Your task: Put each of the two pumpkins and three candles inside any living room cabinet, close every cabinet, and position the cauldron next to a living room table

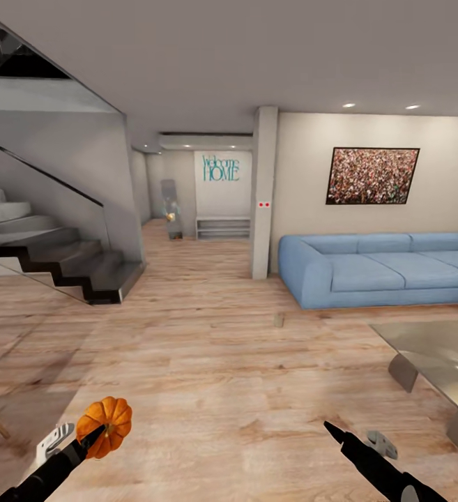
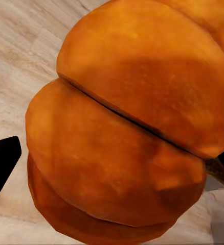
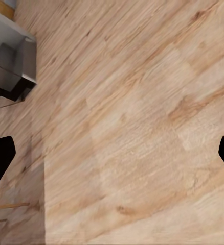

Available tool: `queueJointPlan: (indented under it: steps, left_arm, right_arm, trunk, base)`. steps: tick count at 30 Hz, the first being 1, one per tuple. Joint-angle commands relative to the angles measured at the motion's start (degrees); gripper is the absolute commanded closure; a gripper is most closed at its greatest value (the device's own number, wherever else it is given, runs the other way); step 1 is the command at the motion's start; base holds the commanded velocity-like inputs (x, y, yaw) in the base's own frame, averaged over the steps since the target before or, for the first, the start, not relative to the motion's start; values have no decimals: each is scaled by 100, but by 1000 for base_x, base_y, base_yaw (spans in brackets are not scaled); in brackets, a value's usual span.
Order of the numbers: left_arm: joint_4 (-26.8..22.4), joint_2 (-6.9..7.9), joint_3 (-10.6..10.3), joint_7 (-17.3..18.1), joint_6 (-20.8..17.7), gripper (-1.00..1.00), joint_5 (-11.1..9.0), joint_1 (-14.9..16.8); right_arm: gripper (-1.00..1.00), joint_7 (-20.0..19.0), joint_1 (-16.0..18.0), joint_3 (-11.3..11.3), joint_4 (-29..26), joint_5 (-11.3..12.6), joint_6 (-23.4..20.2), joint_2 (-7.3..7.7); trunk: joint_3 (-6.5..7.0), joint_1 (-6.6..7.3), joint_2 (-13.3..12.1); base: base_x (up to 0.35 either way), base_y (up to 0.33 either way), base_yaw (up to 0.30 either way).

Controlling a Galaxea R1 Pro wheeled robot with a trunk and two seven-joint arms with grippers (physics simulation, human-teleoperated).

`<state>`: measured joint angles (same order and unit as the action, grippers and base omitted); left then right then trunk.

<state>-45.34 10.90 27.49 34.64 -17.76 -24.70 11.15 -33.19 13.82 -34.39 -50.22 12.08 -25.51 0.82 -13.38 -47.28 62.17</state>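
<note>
Beside the table: we stand on bare wood floor (image 1: 208, 362) with the glass-topped table (image 1: 431, 348) just to our right and the blue sofa (image 1: 389, 268) beyond it against the wall.
Pumpkin: one orange pumpkin (image 1: 105, 425) sits clenched in our left gripper (image 1: 82, 439), carried clear of the floor, well apart from the table on our left side; the left wrist view has its ribbed skin (image 2: 127, 132) pressed up close between the dark fingers (image 2: 2, 163).
Right gripper: our right gripper (image 1: 357, 443) hangs over the floor near the table's corner, jaws released with nothing between them; the right wrist view looks through the gap at plain planks (image 3: 127, 122).
Other task things: a small pale stub (image 1: 279, 320) stands on the floor between the sofa and us; we cannot tell whether it is a candle.
Step in hand: we judge this to be carrying the pumpkin to a cabinet. We should keep the grip firm, drive smoothly, steer wide of the table's glass edge and turn until the cabinet comes into sight.
Writing: the far wall down the hallway reads "Welcome HOME" (image 1: 221, 168) in teal letters; no brand marks are legible.
</note>
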Motion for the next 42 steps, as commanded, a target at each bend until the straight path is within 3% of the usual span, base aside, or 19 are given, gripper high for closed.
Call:
queueJointPlan:
  steps: [1,7,22,42]
  left_arm:
    - [-1,0,11,15,-53,100,-62,3]
    - [-1,-5,7,7,-37,100,-56,-6]
    - [-1,-12,2,12,-24,100,-59,-46]
    - [-1,-31,-23,17,108,100,-61,-52]
  right_arm:
    - [-100,-12,7,-16,17,40,-47,-3]
    - [-100,-19,7,-138,144,40,-49,-3]
    - [-100,-13,7,-181,325,40,-77,18]
    - [-100,-8,7,-174,346,40,-35,9]
  trunk:
    - [-13,-3,5]
    - [-37,-3,5]
    - [-138,-3,5]
    - [-310,-3,5]
  base:
    - [225,192,-239]
    - [229,197,-252]
    - [224,193,-177]
    - [14,13,-131]
